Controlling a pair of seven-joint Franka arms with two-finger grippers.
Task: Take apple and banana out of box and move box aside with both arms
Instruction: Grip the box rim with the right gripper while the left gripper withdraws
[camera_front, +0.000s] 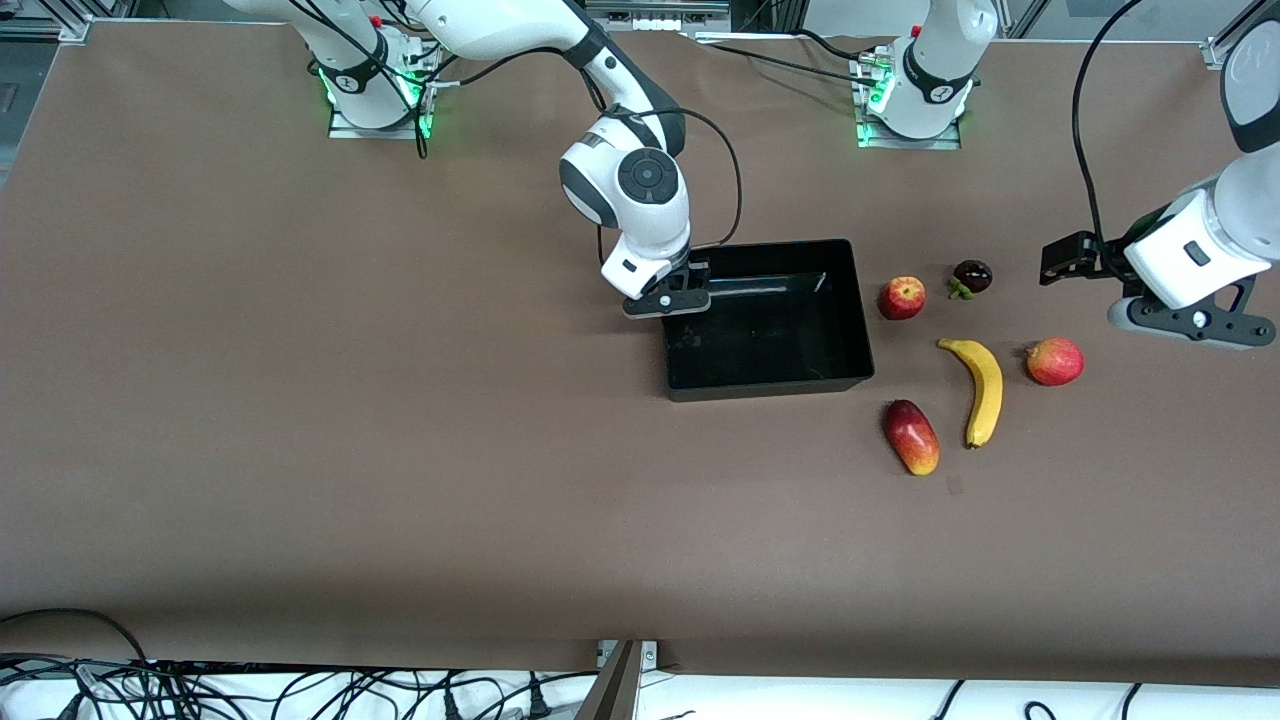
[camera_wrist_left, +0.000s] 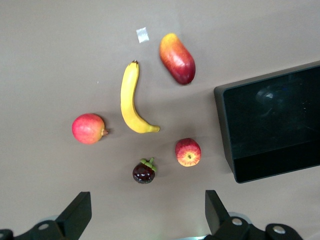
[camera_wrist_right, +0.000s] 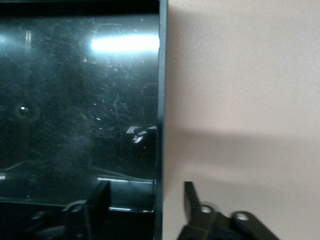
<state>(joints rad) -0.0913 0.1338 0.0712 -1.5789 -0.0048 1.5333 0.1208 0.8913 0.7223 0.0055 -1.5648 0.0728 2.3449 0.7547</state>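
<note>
Front view: we see our right hand (camera_front: 668, 297) straddling the empty box (camera_front: 860, 330) wall, half-spread, ready to drag; left hand (camera_wrist_left: 145, 215) waits spread above the fruit beside the box.

No readable text, labels, brands or numbers on anything in view.

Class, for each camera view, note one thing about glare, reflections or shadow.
Front view: pale streak reflected inside the box. Left wrist view: soft shadows beside the banana and apple. Right wrist view: bright glare patch on the box floor, broad shadow across the table.
</note>
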